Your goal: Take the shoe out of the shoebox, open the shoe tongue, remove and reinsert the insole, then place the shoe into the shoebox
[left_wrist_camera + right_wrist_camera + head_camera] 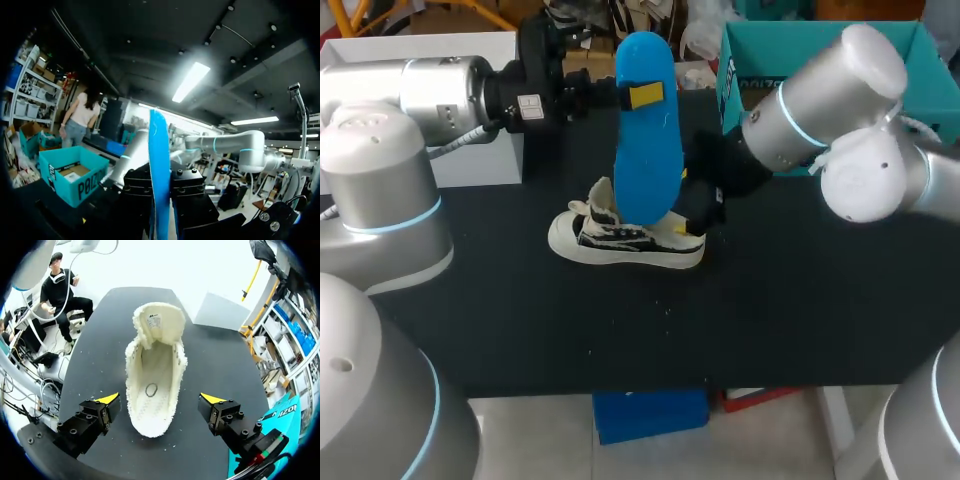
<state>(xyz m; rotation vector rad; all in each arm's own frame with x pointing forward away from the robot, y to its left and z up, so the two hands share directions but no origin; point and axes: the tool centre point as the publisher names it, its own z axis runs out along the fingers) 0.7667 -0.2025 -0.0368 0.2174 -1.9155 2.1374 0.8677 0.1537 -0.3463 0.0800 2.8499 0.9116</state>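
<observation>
Step in hand, I judge: the insole is out of the shoe and reinsertion comes next. Left gripper is clamped on the blue insole, holding it upright just above the shoe, arm level over the table. Right gripper is spread wide, straddling the shoe's heel, not gripping. Next move — tip the insole toe-first into the shoe's opening. Shoebox sits behind the shoe, to its right.

This is a robot lab: two big grey robot arms stand at a black table.
</observation>
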